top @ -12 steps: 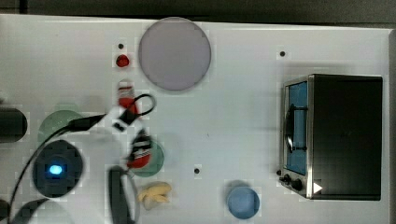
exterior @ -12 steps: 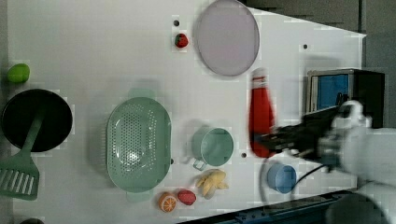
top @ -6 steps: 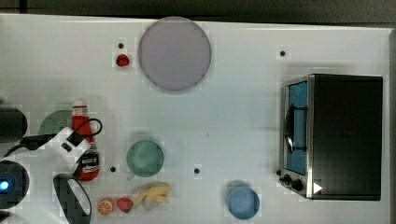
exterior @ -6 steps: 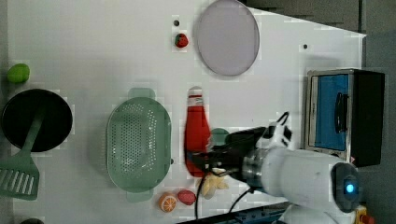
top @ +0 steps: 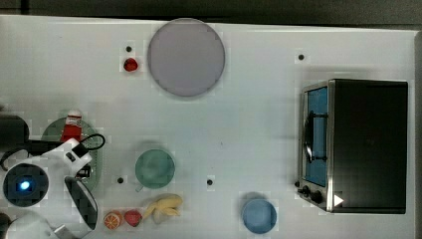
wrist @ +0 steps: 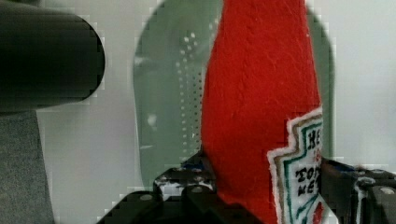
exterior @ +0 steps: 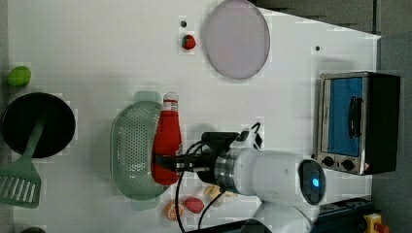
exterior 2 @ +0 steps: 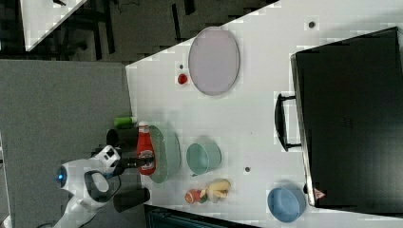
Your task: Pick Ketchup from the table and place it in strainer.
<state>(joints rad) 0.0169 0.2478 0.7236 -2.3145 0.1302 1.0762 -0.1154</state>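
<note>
The Ketchup [exterior: 167, 141], a red bottle with a white cap, hangs lengthwise over the strainer [exterior: 132, 145], a pale mint-green oval basket with holes. In the left view it lies over the strainer's right half, its cap past the upper rim. My gripper [exterior: 163, 163] is shut on the bottle's lower body. In the top view the Ketchup [top: 72, 127] pokes out from under the arm above the strainer [top: 51, 130]. The wrist view has the Ketchup [wrist: 261, 102] between both fingers [wrist: 187, 179], with the strainer [wrist: 168, 93] behind. The right view shows the Ketchup [exterior 2: 146, 142] overlapping the strainer's left edge.
A grey plate [top: 185, 57] and a small red piece [top: 130, 64] lie at the back. A teal dish [top: 155, 169], banana [top: 164, 206], fruit pieces [top: 113, 219], blue bowl [top: 259, 215] and toaster oven [top: 353, 144] stand to the top view's right. A black pan [exterior: 38, 125] and spatula [exterior: 19, 184] flank the strainer.
The arm has carried the Ketchup toward the top view's left, from over the teal dish to over the strainer. The grip has stayed closed on the bottle.
</note>
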